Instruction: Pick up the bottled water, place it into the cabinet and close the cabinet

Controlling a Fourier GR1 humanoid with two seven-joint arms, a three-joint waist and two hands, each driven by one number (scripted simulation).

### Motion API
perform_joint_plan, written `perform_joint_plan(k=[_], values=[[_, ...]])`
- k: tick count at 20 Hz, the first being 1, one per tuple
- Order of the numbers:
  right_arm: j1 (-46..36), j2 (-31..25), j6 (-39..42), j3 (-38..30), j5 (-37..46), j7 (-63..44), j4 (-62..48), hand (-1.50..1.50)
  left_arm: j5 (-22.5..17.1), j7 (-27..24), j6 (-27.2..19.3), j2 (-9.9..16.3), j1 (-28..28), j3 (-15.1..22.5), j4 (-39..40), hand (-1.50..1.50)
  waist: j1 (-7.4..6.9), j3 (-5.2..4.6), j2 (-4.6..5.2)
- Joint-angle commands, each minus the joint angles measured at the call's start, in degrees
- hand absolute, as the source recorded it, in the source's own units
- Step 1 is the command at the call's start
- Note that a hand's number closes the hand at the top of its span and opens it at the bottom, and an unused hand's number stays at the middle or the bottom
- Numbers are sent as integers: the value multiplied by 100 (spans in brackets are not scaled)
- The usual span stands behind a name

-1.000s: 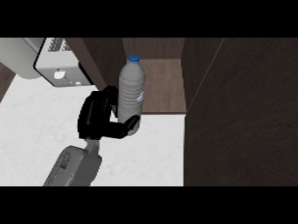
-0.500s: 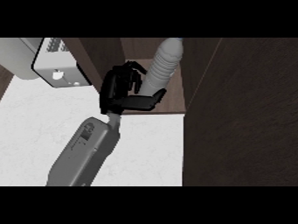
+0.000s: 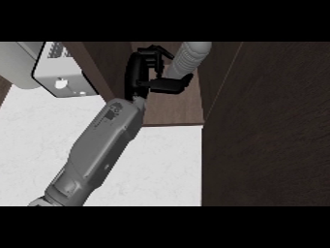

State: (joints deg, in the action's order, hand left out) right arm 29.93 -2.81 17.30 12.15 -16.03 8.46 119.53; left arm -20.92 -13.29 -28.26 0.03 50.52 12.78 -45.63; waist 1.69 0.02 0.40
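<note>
The bottled water (image 3: 189,57), pale and clear, is tilted with its top leaning up and right, inside the open cabinet (image 3: 172,109); its cap is cut off at the picture's top. My left hand (image 3: 143,72) reaches into the cabinet from the lower left and is shut on the bottle: fingers (image 3: 153,52) curl at its left side and the thumb (image 3: 172,84) presses its lower part. The bottle's base is hidden behind the thumb. The cabinet's dark wooden door (image 3: 281,131) stands open at the right. My right hand does not show.
A white appliance (image 3: 59,72) stands at the upper left, right beside the cabinet's left wall (image 3: 104,68). The white counter top (image 3: 164,164) runs under my forearm (image 3: 99,145) up to the cabinet's shelf edge.
My left hand closed on the upright bottle, then carried it up and deeper into the cabinet. The bottle went from upright to tilted, and the forearm stretched forward.
</note>
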Motion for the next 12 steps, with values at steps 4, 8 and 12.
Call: perform_joint_plan(k=[4, 8, 12], values=[[-116, -56, 42, -88, -129, -27, -18, -150, -134, -536, -384, -3, 944, -195, 1726, 150, 117, -2, 32], [94, 269, -297, 641, 434, 96, 41, -150, 229, -688, -435, -1, 1281, -395, 2394, 150, 105, -3, 38], [154, -115, 101, 91, -174, 7, 110, -150, 131, -808, -453, -1, 1611, -534, 2889, 150, 143, -1, 42]])
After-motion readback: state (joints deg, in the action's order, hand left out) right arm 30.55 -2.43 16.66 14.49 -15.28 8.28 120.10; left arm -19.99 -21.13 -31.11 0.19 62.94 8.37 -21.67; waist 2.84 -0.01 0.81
